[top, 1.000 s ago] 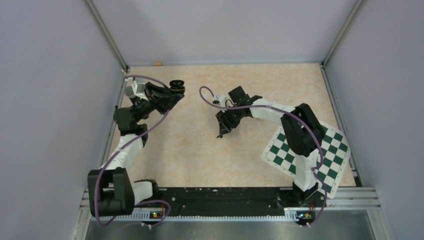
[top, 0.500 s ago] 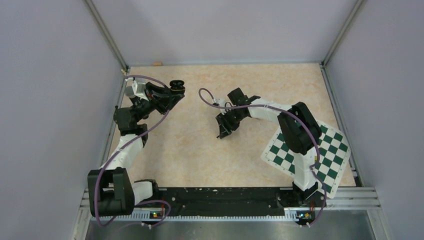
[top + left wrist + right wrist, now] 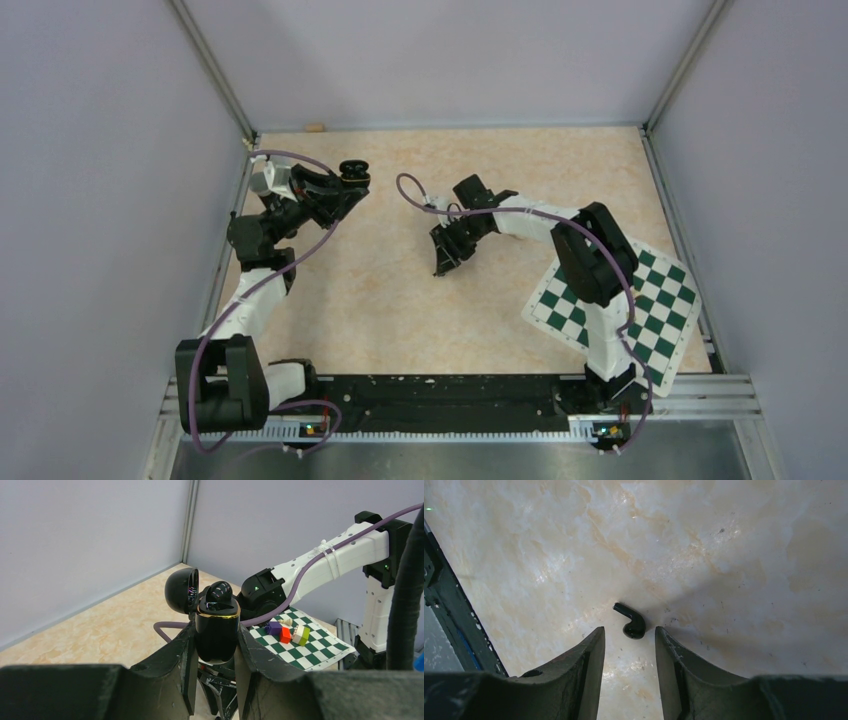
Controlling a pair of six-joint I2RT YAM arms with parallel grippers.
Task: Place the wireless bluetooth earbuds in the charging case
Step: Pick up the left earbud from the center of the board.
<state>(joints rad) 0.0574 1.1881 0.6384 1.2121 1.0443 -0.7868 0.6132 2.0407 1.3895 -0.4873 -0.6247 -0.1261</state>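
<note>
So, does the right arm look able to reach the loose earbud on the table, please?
Likely yes: the right gripper hangs open close over the earbud, which lies on the table, and nothing stands between them.

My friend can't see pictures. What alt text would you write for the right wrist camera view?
A tiny black earbud lies on the beige marbled table, framed between the tips of the two dark, open fingers of the right gripper. Whether the fingers touch the table cannot be told.
</note>
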